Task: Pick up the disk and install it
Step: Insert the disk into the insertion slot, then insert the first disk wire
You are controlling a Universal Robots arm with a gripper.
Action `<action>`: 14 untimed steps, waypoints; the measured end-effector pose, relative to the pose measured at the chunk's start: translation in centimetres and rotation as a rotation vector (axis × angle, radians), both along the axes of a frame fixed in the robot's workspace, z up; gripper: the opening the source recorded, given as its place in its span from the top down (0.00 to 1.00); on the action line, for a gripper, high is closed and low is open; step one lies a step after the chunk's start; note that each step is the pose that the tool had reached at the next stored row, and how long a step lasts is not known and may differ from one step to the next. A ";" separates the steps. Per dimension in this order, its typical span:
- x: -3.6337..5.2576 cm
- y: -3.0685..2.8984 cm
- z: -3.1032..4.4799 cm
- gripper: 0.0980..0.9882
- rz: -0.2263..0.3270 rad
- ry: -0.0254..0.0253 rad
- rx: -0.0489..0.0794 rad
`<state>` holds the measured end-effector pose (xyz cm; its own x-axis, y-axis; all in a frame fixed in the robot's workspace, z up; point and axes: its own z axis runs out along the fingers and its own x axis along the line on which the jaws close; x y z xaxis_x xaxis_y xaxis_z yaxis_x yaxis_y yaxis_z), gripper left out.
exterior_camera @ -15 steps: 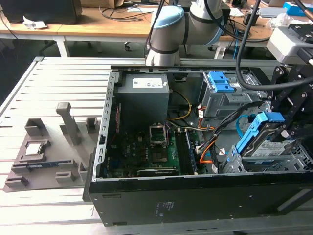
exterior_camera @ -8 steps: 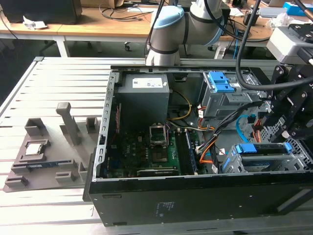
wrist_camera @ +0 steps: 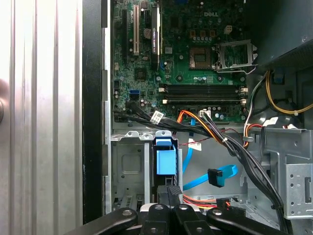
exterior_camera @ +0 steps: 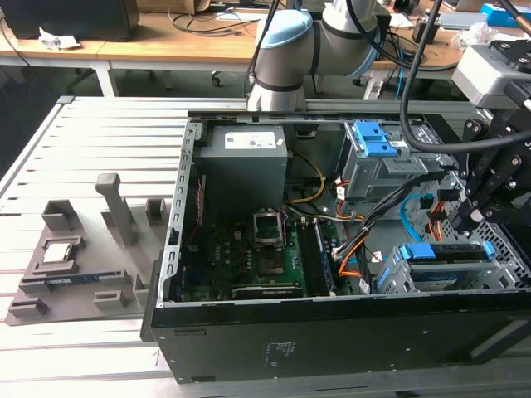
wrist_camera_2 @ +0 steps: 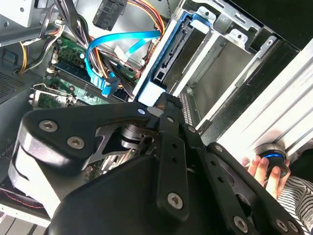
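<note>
While the disk [wrist_camera: 165, 159] sits in its metal slot [wrist_camera: 128, 166], I see it stretch straight ahead of the gripper [wrist_camera: 170, 190] | tips at its blue end | fingers look pressed together, holding nothing.

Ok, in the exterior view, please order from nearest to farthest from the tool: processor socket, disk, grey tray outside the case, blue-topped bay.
1. Disk, right by the tool, at the exterior view's right.
2. Blue-topped bay, further toward the exterior view's left.
3. Processor socket, on the board, mid-case.
4. Grey tray, outside the case, at the exterior view's far left.
</note>
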<state>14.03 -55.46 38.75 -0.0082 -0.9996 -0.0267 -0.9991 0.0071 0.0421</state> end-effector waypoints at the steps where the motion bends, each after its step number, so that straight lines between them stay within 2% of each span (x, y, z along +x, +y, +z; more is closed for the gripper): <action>1: 0.00 0.00 0.00 0.99 0.000 0.0000 0.000; 10: 0.15 0.01 0.00 0.99 0.000 0.0000 -0.001; 12: 0.77 0.16 0.00 0.99 0.000 0.0000 -0.003; 13: 1.34 0.48 0.00 0.99 0.000 0.0000 -0.003; 14: 1.52 0.70 -0.01 0.99 0.000 0.0000 -0.003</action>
